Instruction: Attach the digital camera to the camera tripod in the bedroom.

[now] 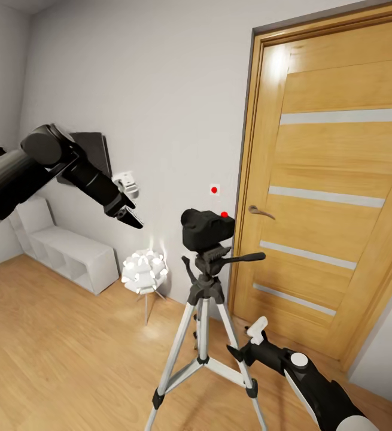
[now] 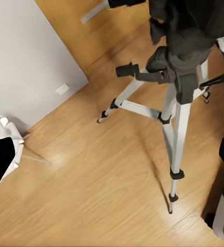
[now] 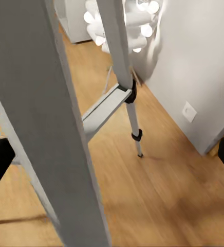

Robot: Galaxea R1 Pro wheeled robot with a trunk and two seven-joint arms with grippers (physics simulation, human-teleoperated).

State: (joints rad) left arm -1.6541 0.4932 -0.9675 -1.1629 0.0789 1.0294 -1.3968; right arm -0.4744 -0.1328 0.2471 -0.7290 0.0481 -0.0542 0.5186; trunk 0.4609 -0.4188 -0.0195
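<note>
Atop the camera tripod, in front of the wooden door, we see the digital camera sitting on the black head, whose pan handle sticks out toward the door. The tripod stands upright on the light wood floor with its 3 silver legs spread, so its long axis runs vertical and the camera rests at the very top of it. We judge that the camera already bears on the mount; whether it is locked there we cannot tell.

Our left gripper hangs in the air to the left of the camera, at about the camera's height and a little higher, well apart from it. Its fingers look parted wide with nothing between them. From the left wrist view we look down over the tripod head and all 3 legs, so this arm is aimed toward the mount from above and to the side.

Our right gripper sits low, just beside the tripod's right-hand leg, far below the camera. Its fingers are too small here to tell whether they are parted or closed, and they hold nothing that we can see. The right wrist view looks past a leg toward the white ball-shaped lamp by the wall.

The relation that matters: the camera lies to the right of our left gripper, roughly level, so we judge the left arm the nearer one for any final pressing or checking at the head, with a sideways approach along the horizontal.
</note>
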